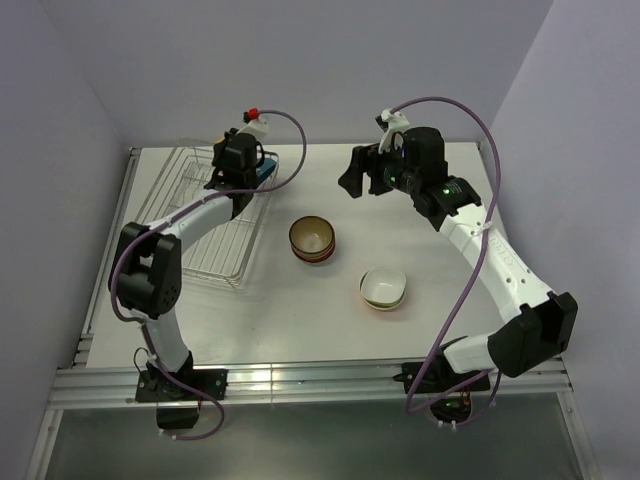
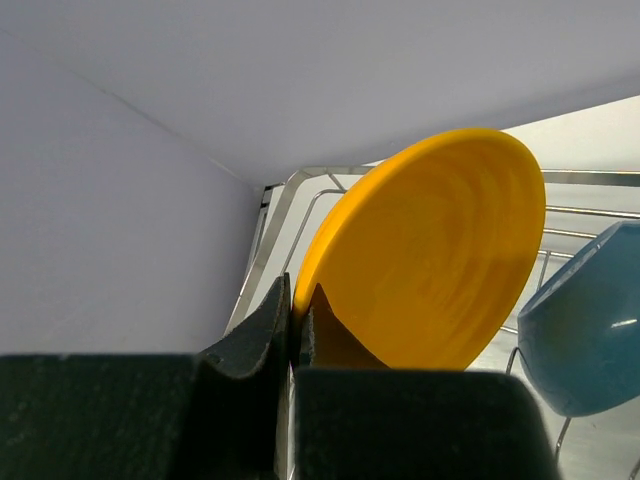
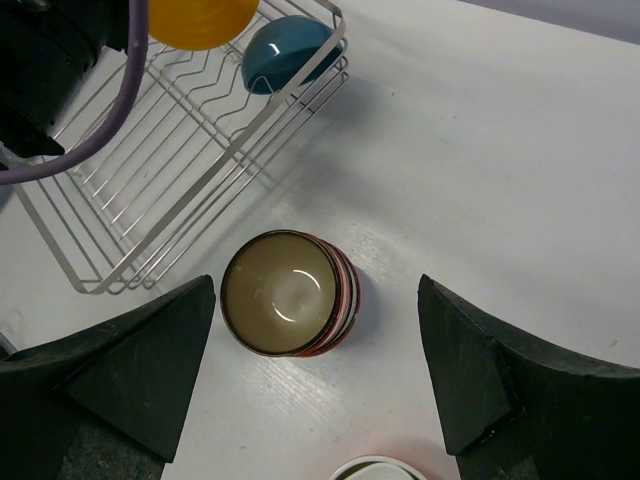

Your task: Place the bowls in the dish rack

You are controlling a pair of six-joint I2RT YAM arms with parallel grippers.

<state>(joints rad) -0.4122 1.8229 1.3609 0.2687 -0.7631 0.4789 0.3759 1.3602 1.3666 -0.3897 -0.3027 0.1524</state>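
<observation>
Left gripper (image 2: 297, 298) pinches the rim of the glossy yellow bowl (image 2: 440, 250) in the wire rack (image 3: 182, 172); right gripper (image 3: 315, 297) gapes

Bright, even light falls from overhead. On the table (image 1: 440, 210) shadows are soft and short: a pale one lies beside the rack (image 3: 170, 170), another beside the brown bowl (image 3: 285, 292), whose inside carries a small white glint. The blue bowl (image 2: 585, 335) shows a faint sheen. The yellow bowl (image 2: 430, 260), very near the lens, is slightly soft. The left fingers (image 2: 250, 340) and right fingers (image 3: 140, 370) are dark, near-featureless and blurred. The overhead view is sharp, with mild glare along the near rail (image 1: 300, 375).
</observation>
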